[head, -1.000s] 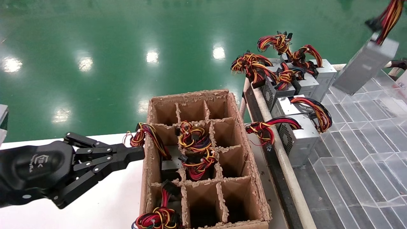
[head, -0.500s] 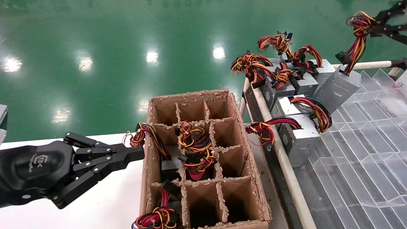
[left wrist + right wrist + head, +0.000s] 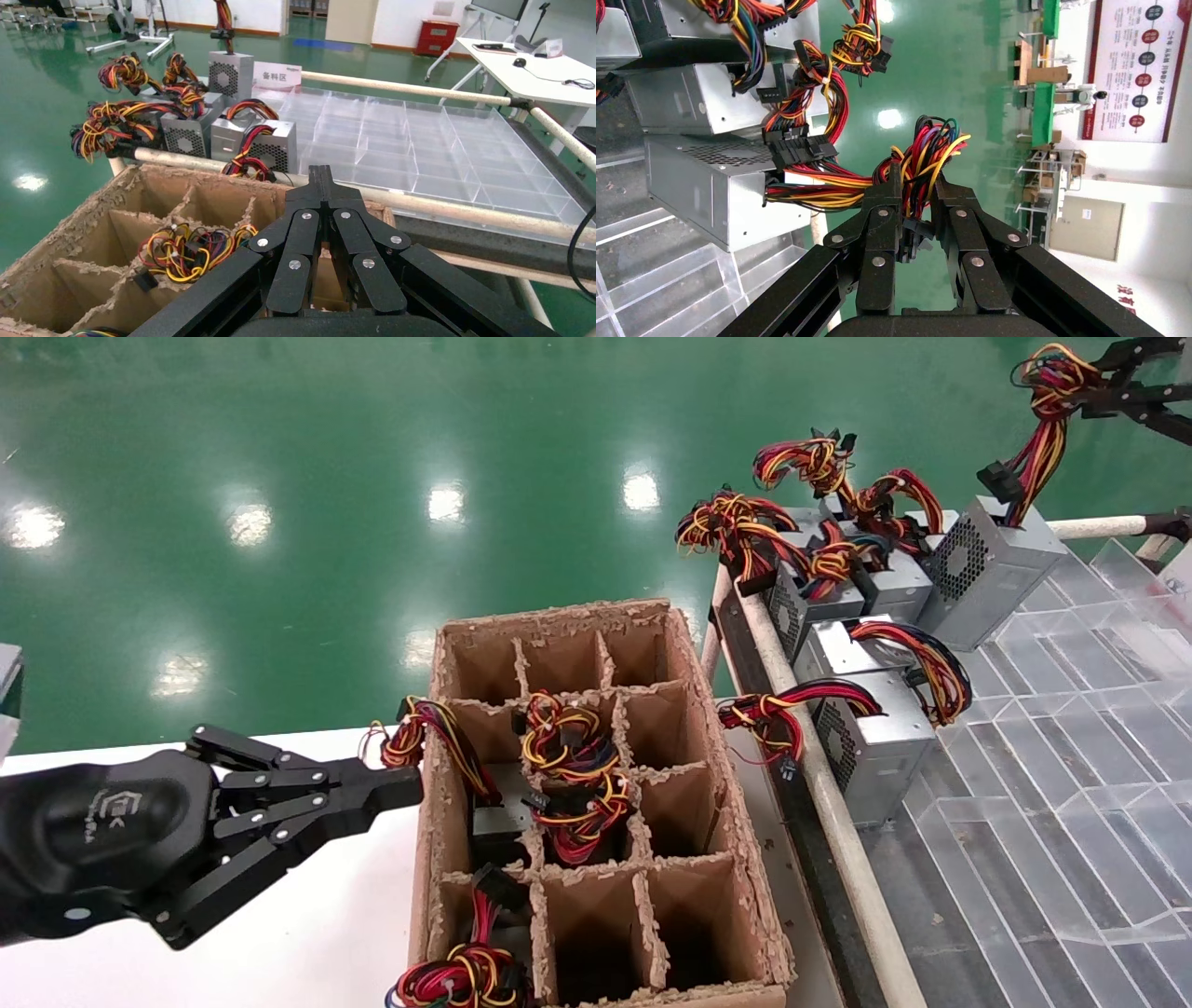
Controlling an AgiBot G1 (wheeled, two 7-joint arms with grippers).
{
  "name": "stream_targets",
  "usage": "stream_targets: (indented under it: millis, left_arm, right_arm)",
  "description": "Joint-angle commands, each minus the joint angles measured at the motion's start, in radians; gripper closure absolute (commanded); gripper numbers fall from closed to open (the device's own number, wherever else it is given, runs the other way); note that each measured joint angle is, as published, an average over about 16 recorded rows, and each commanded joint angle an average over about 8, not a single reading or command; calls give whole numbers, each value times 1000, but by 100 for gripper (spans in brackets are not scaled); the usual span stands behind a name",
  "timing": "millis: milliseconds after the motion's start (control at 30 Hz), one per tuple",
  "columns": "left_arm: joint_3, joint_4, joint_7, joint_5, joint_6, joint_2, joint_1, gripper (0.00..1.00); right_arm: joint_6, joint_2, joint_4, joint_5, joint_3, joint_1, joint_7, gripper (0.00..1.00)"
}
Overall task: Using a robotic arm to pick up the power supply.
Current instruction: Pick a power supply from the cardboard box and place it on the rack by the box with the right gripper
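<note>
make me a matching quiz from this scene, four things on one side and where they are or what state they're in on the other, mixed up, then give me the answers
Things
1. left claw
2. right claw
3. power supply
4. cardboard box

Places or states
A. divided into compartments, several holding wire bundles
B. shut, beside the cardboard box over the white table
C. clamped on a red, yellow and black wire bundle
D. hanging by its wires at the far end of the clear tray, beside other units

Pairs: 1-B, 2-C, 3-D, 4-A
</note>
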Motion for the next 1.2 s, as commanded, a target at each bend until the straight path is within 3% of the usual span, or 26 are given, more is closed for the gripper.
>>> stream_targets:
  millis: [33,500,867,1200]
  left_arm:
    - [0,0,0,0,0,0,0,100]
    - [0,0,0,0,0,0,0,100]
    - [0,0,0,0,0,0,0,100]
    - [0,0,0,0,0,0,0,100]
  right_arm:
    - [-2,0,-1,0,0,1,1,100]
    - [-8,1,2,-7,-6,3,-10,100]
    - [-5,-5,-43,-28,-27,-14,-151,100]
    - [75,-29,-129,-35,-29,-3,-277,100]
